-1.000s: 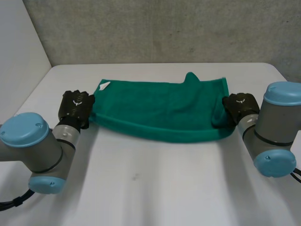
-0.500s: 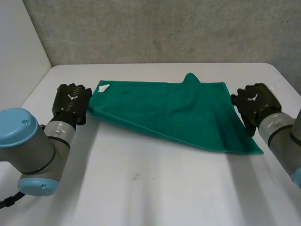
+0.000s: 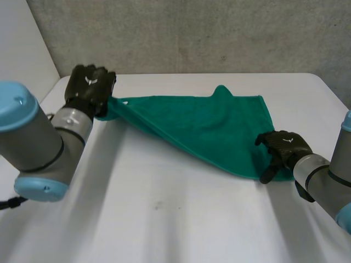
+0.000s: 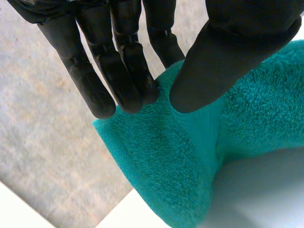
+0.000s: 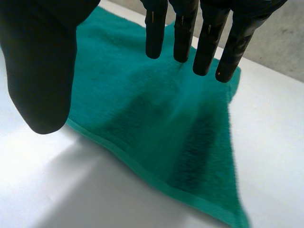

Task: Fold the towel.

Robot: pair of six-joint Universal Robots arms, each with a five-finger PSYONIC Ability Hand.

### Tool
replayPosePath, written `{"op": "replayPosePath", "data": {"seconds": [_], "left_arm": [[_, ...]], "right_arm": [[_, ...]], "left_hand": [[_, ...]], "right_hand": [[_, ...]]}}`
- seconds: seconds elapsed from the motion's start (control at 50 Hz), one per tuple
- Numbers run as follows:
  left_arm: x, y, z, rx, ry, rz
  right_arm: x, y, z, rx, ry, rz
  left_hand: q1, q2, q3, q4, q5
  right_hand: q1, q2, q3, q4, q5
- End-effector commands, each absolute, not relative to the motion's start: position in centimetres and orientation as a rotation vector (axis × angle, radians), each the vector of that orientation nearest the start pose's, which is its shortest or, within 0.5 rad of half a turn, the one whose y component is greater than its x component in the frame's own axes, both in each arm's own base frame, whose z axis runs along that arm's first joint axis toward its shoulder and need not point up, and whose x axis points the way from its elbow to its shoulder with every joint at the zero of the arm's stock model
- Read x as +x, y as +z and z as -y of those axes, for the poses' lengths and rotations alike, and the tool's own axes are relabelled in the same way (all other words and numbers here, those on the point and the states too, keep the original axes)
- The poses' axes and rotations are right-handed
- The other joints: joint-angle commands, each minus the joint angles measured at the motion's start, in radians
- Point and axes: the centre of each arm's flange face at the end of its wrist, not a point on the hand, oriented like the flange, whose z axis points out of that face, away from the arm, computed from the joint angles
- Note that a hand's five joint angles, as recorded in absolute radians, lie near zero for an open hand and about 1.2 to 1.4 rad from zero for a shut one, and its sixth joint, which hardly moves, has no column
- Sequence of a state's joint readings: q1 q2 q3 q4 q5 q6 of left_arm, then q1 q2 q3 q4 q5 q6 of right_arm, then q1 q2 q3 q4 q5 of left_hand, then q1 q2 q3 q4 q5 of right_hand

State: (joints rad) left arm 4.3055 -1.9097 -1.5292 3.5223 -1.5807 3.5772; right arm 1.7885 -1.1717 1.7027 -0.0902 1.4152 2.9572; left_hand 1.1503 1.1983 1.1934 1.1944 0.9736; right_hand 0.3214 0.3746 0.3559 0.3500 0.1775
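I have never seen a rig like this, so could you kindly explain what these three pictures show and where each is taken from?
This is a robot with two arms at a white table. Each arm ends in a black hand. The wide picture comes from a camera between and behind the arms, looking down. A green towel lies on the table. The left hand is at its near left corner, and the right hand is at its near right corner.

The other two pictures come from cameras on the wrists, each looking along its own palm. In the left wrist view, the fingers and thumb pinch the towel's corner, which is raised off the table. In the right wrist view, the fingers are straight above the towel and hold nothing.
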Motion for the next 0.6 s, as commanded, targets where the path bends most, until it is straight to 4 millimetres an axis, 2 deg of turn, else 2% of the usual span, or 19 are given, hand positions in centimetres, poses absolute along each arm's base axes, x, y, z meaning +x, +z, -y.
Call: {"op": "replayPosePath", "data": {"seconds": [0.02,0.14,0.32,0.4,0.46,0.48,0.5,0.54,0.56,0.6], "left_arm": [[-28.4,28.9,29.6,0.808,-2.418,-1.918],[-28.4,32.3,29.4,0.748,-2.519,-1.851],[-28.6,33.7,29.0,0.718,-2.579,-1.834],[-28.1,34.4,28.8,0.677,-2.608,-1.841],[-27.9,34.2,28.8,0.651,-2.616,-1.88],[-27.8,34.1,28.8,0.644,-2.615,-1.888],[-27.6,33.9,29.0,0.636,-2.605,-1.903],[-27.3,33.6,29.2,0.627,-2.588,-1.918],[-27.0,33.4,29.5,0.621,-2.577,-1.923],[-26.2,32.8,30.1,0.599,-2.536,-1.945]], "right_arm": [[22.3,15.3,27.8,-0.513,-1.52,-2.389],[22.9,15.2,27.6,-0.475,-1.487,-2.363],[23.6,12.8,28.6,-0.48,-1.456,-2.406],[23.0,11.8,30.4,-0.421,-1.525,-2.471],[22.6,11.4,31.1,-0.39,-1.563,-2.509],[22.6,11.4,31.2,-0.382,-1.572,-2.517],[22.5,11.6,31.5,-0.371,-1.602,-2.515],[22.5,11.7,31.5,-0.367,-1.615,-2.51],[22.4,12.6,31.9,-0.355,-1.687,-2.471],[22.3,13.2,32.0,-0.355,-1.717,-2.452]], "left_hand": [[0.246,0.198,0.203,0.202,0.248],[0.246,0.198,0.203,0.202,0.248],[0.246,0.198,0.203,0.202,0.248],[0.246,0.198,0.203,0.202,0.248],[0.246,0.198,0.203,0.202,0.248],[0.246,0.198,0.203,0.202,0.248],[0.246,0.198,0.203,0.202,0.248],[0.246,0.198,0.203,0.202,0.248],[0.246,0.198,0.203,0.202,0.248],[0.246,0.198,0.203,0.202,0.248]], "right_hand": [[0.028,-0.025,-0.007,-0.001,-0.003],[0.031,-0.022,-0.004,0.002,0.0],[0.145,0.092,0.111,0.117,0.115],[0.309,0.256,0.275,0.281,0.279],[0.643,0.59,0.609,0.615,0.612],[0.801,0.748,0.767,0.773,0.771],[1.072,1.019,1.038,1.044,1.041],[1.075,1.022,1.04,1.046,1.044],[1.075,1.022,1.04,1.046,1.044],[1.075,1.022,1.04,1.046,1.044]]}}
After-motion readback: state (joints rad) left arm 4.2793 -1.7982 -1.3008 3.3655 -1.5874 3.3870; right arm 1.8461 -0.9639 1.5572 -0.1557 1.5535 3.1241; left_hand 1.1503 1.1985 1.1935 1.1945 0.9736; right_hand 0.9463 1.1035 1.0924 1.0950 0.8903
